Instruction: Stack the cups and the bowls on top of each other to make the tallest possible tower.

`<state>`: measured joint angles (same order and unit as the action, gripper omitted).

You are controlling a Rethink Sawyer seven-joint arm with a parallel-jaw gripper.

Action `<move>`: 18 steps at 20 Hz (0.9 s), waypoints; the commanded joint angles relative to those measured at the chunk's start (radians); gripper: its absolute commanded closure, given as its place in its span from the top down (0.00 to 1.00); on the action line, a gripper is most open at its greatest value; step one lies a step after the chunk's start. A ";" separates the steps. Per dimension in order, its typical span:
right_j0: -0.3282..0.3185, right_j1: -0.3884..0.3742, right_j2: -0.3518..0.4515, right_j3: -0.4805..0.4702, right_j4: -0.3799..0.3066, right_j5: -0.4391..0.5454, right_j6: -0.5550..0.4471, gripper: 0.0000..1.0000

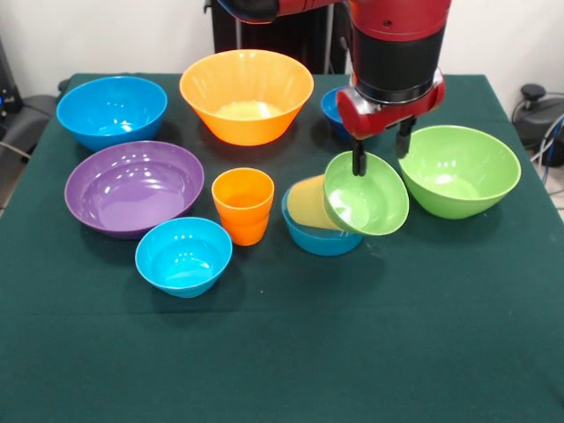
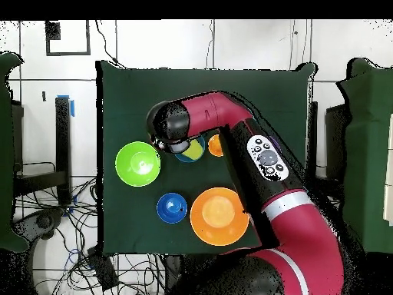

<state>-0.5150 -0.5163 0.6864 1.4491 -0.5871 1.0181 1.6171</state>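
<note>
1. The gripper (image 1: 381, 148) is hanging from the red and black arm (image 1: 395, 44) over the right middle of the green table (image 1: 282, 352), with its two black fingers (image 1: 359, 159) pointing down.
2. The fingers are straddling the upper rim of a small lime green bowl (image 1: 368, 196), one finger at the rim's left part and the other coming down behind its right part.
3. That small green bowl is tilting steeply, its opening facing the camera, and it is leaning against the pale yellow cup (image 1: 308, 203).
4. The yellow cup is lying tilted inside a small light blue bowl (image 1: 319, 238), which is sitting on the cloth just right of the orange cup (image 1: 242, 204).
5. The orange cup is standing upright near the middle of the table, between the purple bowl (image 1: 132, 187) and the light blue bowl holding the yellow cup.
6. A second small light blue bowl (image 1: 183, 256) is resting in front of the purple bowl, close to the orange cup.
7. The large blue bowl (image 1: 112, 110) is sitting at the far left, and the large orange bowl (image 1: 247, 95) is sitting beside it at the far middle.
8. A small dark blue bowl (image 1: 333, 110) is peeking out behind the gripper.
9. The large lime green bowl (image 1: 458, 169) is sitting to the right, just beside the tilted small one.
10. From overhead, the arm is covering much of the right part of the table.
</note>
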 commanded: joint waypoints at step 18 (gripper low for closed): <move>0.105 0.060 -0.023 0.047 -0.081 -0.037 -0.152 1.00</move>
<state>-0.4112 -0.5097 0.6863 1.4799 -0.5976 1.0181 1.6171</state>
